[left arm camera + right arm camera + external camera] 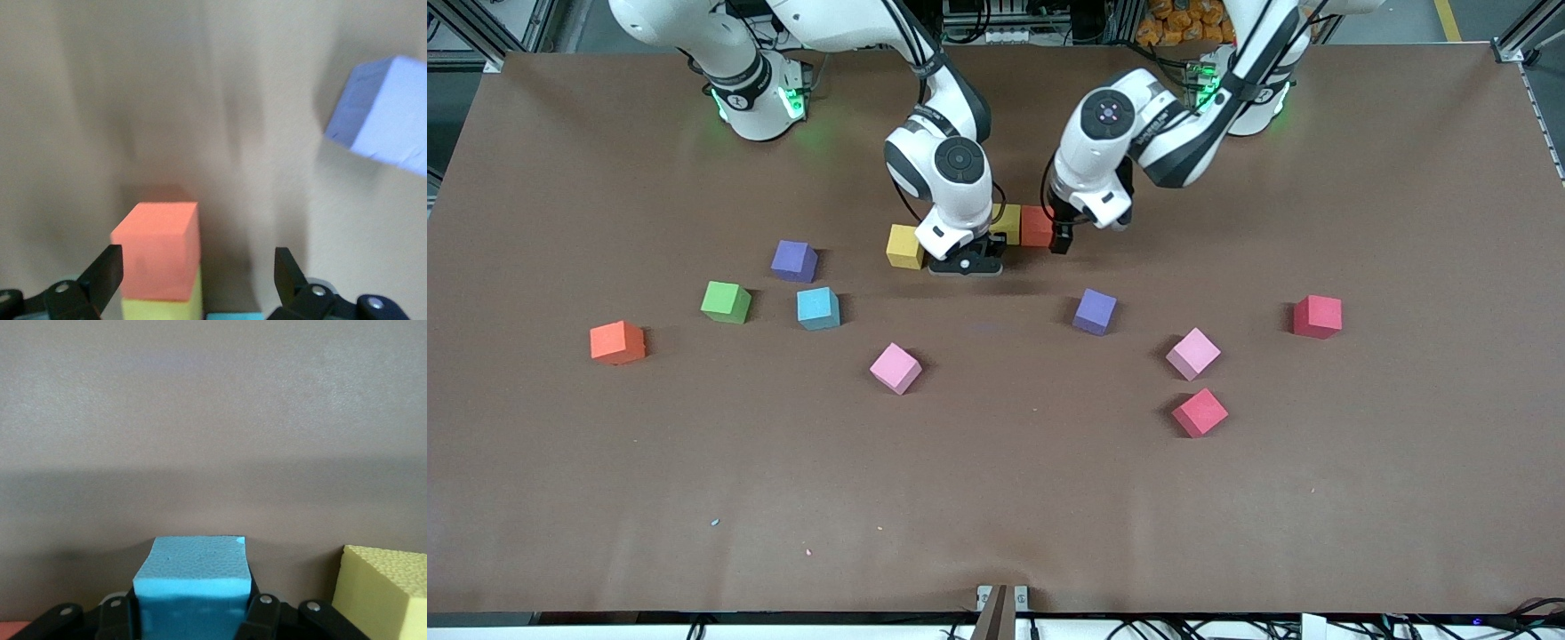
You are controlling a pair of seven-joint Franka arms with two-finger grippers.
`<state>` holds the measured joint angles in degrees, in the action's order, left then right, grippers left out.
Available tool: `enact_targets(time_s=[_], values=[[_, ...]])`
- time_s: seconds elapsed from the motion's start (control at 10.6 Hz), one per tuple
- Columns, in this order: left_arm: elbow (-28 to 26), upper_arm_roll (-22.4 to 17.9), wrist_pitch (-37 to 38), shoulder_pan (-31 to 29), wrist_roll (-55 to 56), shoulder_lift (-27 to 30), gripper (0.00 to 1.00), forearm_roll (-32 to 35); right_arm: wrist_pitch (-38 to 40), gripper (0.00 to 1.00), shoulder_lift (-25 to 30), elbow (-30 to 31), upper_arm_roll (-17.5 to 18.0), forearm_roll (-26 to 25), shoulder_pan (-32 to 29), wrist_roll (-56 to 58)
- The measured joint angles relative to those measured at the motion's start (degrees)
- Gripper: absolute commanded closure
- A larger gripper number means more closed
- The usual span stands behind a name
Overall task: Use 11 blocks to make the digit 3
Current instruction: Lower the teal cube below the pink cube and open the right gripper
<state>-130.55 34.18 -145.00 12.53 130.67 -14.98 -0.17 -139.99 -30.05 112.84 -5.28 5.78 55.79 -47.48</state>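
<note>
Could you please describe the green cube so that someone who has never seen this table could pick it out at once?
Look toward the right arm's end of the brown table, where several loose cubes lie. The green cube sits beside the blue cube, between it and the orange cube. It is the only green block on the table.

Brown table (996, 498), scattered cubes (895, 367)

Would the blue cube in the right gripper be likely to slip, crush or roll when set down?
The blue cube, clamped in the right gripper, looks like matte, finely pitted foam: probably light, slightly squashy and unlikely to slip. Its flat faces and square edges suggest it should sit still rather than roll.
</note>
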Motion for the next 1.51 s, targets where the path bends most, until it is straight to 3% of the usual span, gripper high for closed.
enact_targets(time_s=[0.09,0.19,0.47,1.04,1.51], values=[[0.0,-0.1,0.0,-2.2,-2.7,0.0,0.0,0.0,0.0,0.86,0.1,0.1,0.0,0.0,0.0,0.0],[0.1,-0.2,0.0,-4.3,-4.8,0.0,0.0,0.0,0.0,0.04,0.1,0.2,0.0,0.0,0.0,0.0],[1.6,-0.7,0.0,-7.4,-7.1,-0.9,0.0,0.7,0.4,0.0,0.1,0.3,0.0,0.0,0.0,0.0],[11.9,-3.9,0.1,-9.3,-7.9,-10.2,0.0,12.7,5.0,0.0,6.3,-0.5,-1.0,-0.1,-3.2,3.9],[13.4,-3.9,0.8,-8.6,-8.1,-13.6,0.0,17.4,2.8,0.0,9.5,8.8,-1.6,-3.9,-6.4,7.6]])
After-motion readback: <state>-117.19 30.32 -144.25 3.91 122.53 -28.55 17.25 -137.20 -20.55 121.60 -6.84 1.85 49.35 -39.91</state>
